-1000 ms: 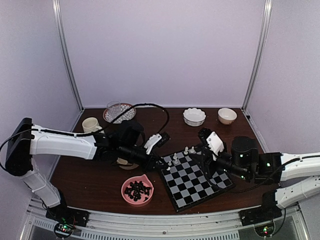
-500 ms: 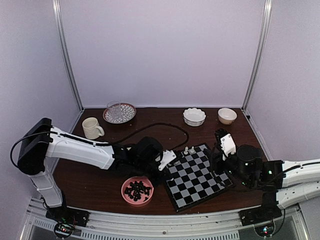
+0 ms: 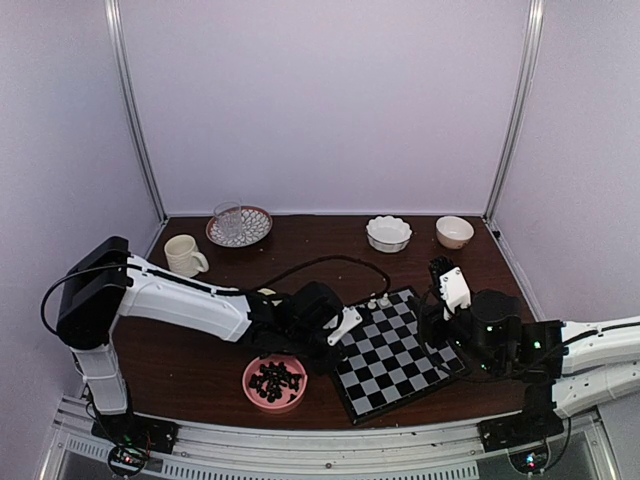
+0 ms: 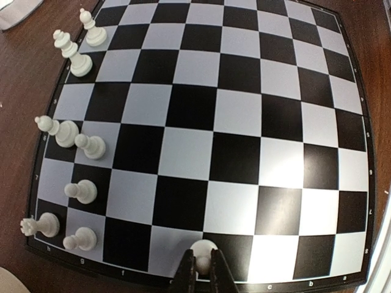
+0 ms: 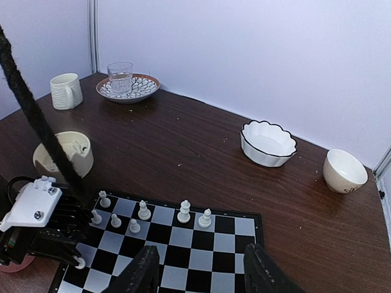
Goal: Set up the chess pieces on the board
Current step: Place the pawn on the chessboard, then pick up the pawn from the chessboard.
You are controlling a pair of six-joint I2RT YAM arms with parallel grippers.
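The board (image 3: 400, 352) lies in front of both arms, its black and pale checks filling the left wrist view (image 4: 238, 116). Several white chess pieces (image 4: 79, 61) stand in its two end rows along one side, also seen from the right wrist (image 5: 183, 212). My left gripper (image 4: 203, 255) is shut on a small white chess piece (image 4: 203, 245), held low over the board's edge row, at the board's left side in the top view (image 3: 338, 345). My right gripper (image 5: 201, 250) hangs open and holds nothing above the board's right part (image 3: 430, 312).
A pink bowl of black pieces (image 3: 275, 381) sits just left of the board. A cream bowl (image 5: 63, 153) stands behind the left arm. At the back are a cup (image 3: 183, 255), a patterned plate with a glass (image 3: 238, 225), a scalloped white bowl (image 3: 388, 232) and a small cream bowl (image 3: 454, 231).
The left arm has swung from farther back toward the near-left edge of the board with a white piece. The right arm has drawn back a little to the right, still over the board.
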